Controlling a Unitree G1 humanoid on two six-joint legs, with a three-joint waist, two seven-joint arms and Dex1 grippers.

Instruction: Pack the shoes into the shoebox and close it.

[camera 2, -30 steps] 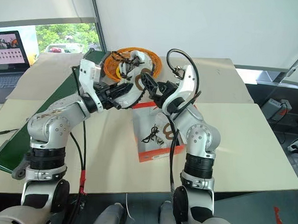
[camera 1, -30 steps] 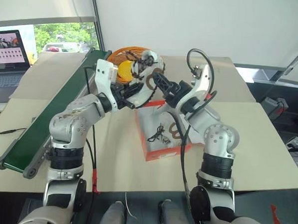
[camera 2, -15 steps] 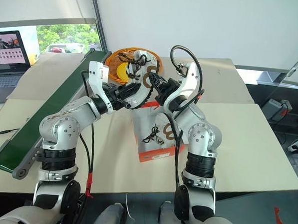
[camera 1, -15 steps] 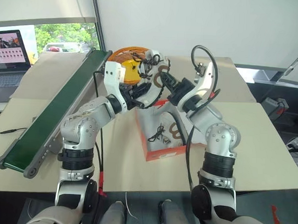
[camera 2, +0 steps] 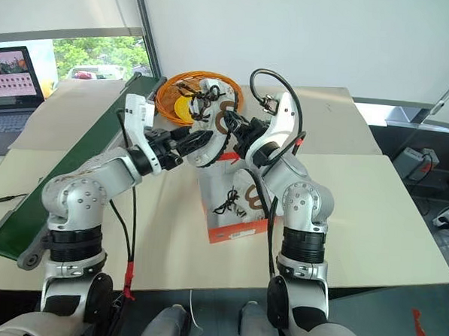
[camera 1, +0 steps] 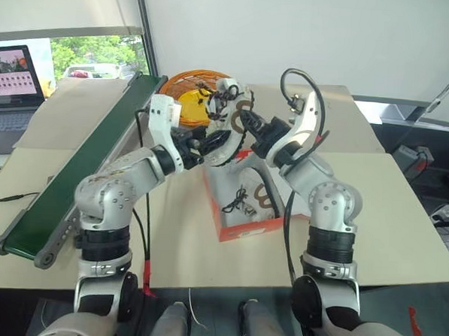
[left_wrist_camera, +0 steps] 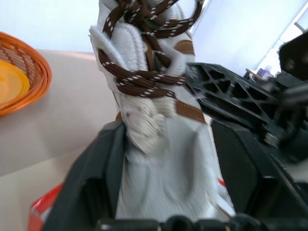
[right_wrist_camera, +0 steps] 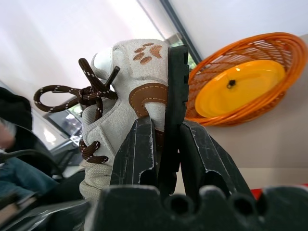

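One white shoe (camera 1: 229,114) with brown laces hangs in the air above the red-orange shoebox (camera 1: 244,228). My right gripper (right_wrist_camera: 168,126) is shut on its heel and black sole. My left gripper (left_wrist_camera: 166,137) is open, with a finger on each side of that shoe (left_wrist_camera: 163,159) and a gap showing on one side. The other shoe (camera 1: 258,195) lies inside the open shoebox on white paper, its dark laces loose. In the head views the left gripper (camera 2: 187,141) comes from the left and the right gripper (camera 2: 238,128) from the right, and they meet at the raised shoe.
A round orange wicker basket (camera 1: 185,82) with a yellow plate stands just behind the raised shoe. A green conveyor belt (camera 1: 81,168) runs along the table's left side. A laptop (camera 1: 11,74) sits at the far left. The table (camera 1: 402,222) stretches bare to the right of the box.
The right gripper, open a second ago, has shut on the raised shoe's heel. The left gripper, which was shut on that shoe, has opened and drawn back slightly.
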